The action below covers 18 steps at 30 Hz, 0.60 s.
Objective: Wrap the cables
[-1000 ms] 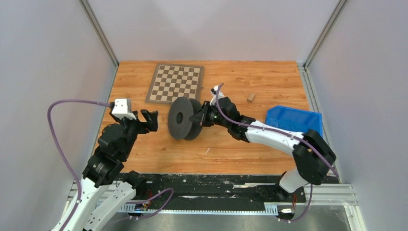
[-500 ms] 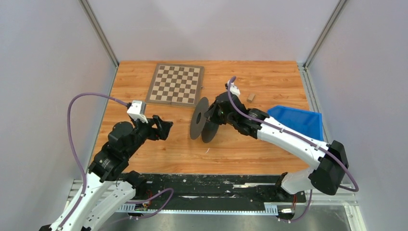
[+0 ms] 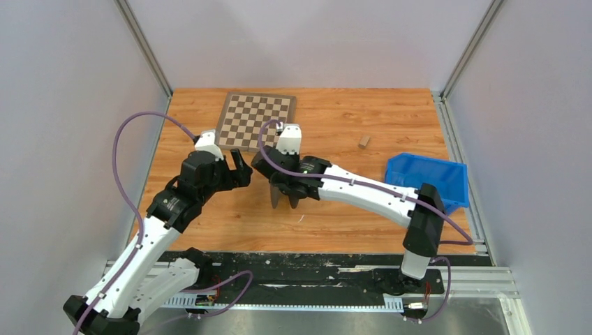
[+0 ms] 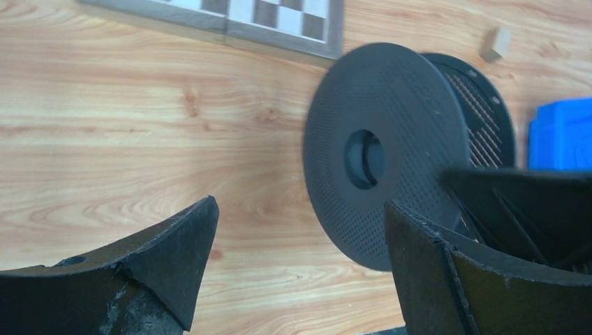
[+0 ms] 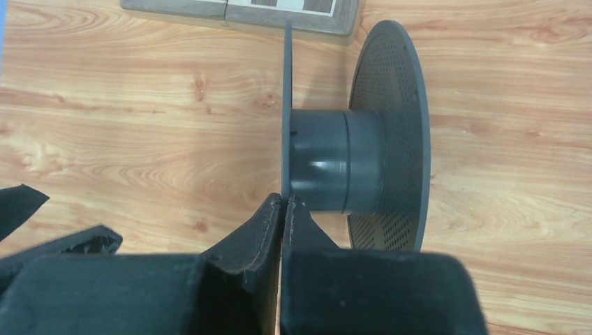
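Note:
A black empty spool (image 3: 281,198) is held up above the wooden table. My right gripper (image 3: 288,190) is shut on the rim of its thin left flange (image 5: 286,105), fingertips meeting at the flange beside the grey hub (image 5: 335,164). My left gripper (image 3: 241,167) is open and empty just left of the spool; in the left wrist view its fingers (image 4: 174,258) frame the perforated flange face (image 4: 380,153) with a wide gap. No thin pale grey cable shows in any view; the hub looks bare.
A chessboard (image 3: 255,120) lies at the back, just behind both grippers. A small wooden block (image 3: 364,142) and a blue bin (image 3: 427,178) sit to the right. Grey walls stand close on both sides. A tiny white fleck (image 3: 301,218) lies on the table.
My right gripper has turned the spool edge-on to the top camera. My left arm has reached forward and right, closing in on the spool.

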{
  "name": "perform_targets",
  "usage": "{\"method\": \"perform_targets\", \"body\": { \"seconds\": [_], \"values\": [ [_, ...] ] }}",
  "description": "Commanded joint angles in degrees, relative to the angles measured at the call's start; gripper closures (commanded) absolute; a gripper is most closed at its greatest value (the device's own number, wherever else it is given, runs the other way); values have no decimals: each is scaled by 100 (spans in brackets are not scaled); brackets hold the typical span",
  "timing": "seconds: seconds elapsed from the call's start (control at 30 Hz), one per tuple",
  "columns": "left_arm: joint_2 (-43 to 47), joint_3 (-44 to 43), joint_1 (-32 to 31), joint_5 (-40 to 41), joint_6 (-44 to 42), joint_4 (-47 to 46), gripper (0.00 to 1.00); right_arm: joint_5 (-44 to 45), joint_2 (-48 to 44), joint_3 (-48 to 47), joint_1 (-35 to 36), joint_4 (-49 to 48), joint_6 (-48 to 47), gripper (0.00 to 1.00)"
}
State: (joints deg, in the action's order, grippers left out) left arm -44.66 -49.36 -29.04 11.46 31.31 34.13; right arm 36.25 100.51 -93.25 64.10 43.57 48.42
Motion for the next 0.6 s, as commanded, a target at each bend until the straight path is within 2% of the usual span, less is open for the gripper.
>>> {"method": "perform_targets", "body": {
  "seconds": [0.0,0.03,0.13,0.2,0.27,0.33,0.57],
  "values": [
    [-172,-75,669,-532,467,85,6,1156,487,-592,304,680,-213,100],
    [-208,-30,985,-1006,581,50,7,1124,594,-678,342,691,-282,100],
    [-350,185,1426,-1621,711,-148,10,882,789,-787,382,731,-230,100],
    [-414,206,1511,-1701,686,-182,11,760,818,-826,387,728,-172,98],
    [-447,208,1525,-1723,642,-222,11,716,845,-917,399,727,-172,87],
    [-461,201,1528,-1687,610,-269,11,623,854,-1007,395,707,-205,81],
    [-635,144,1528,-1775,573,-431,13,357,753,-1099,399,489,-557,73]
  ]
}}
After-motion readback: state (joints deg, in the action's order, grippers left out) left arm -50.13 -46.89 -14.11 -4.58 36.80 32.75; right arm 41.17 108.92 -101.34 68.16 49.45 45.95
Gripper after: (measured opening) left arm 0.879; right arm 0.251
